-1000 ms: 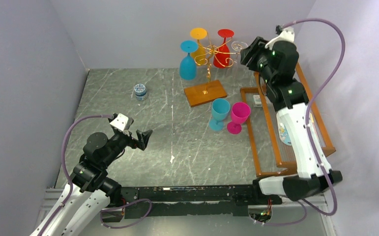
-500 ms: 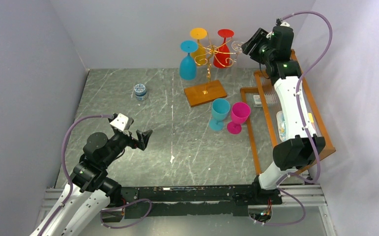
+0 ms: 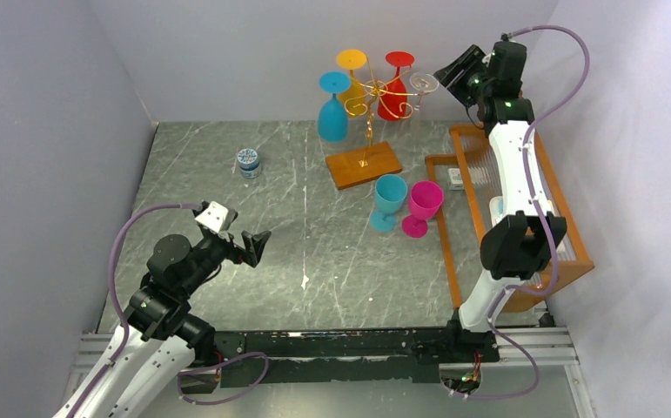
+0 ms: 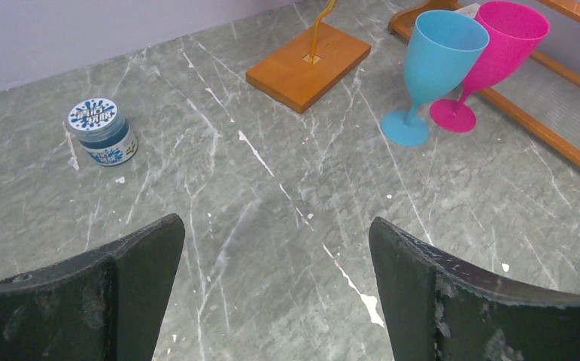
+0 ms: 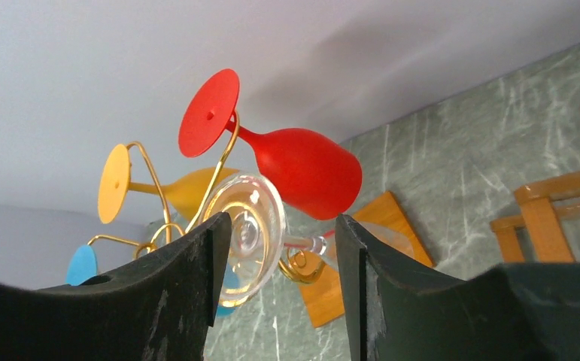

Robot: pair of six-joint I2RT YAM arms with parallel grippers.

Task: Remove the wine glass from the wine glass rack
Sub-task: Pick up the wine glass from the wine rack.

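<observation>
Right gripper up high at far right, level w/ top of wine glass rack. Jaws about half open, holding nothing. Clear wine glass hung upside down on rack's right-hand scroll arm, foot uppermost, just left of those jaws in top view. Contact or not: can't tell from there.

Right wrist view: round clear foot seen nearly face-on in the gap betw. the two fingers, left edge of foot hidden behind left finger. Stem running right toward the other finger, bowl mostly hidden behind it. No clear sign of either finger pressing on the glass.

Also hanging on rack: red glass just beside the clear one, yellow glass further left, hanging blue glass at far left. Rack's flat wooden base on tabletop, mid-far.

Standing upright on tabletop: standing blue glass and pink glass, side by side, bowls touching or nearly so, betw. rack base and orange wooden frame. Small blue jar left of rack base, apart from it.

Left gripper well above near-left tabletop, well apart from rack. Jaws wide, nothing betw. them, only bare tabletop in left wrist view.
</observation>
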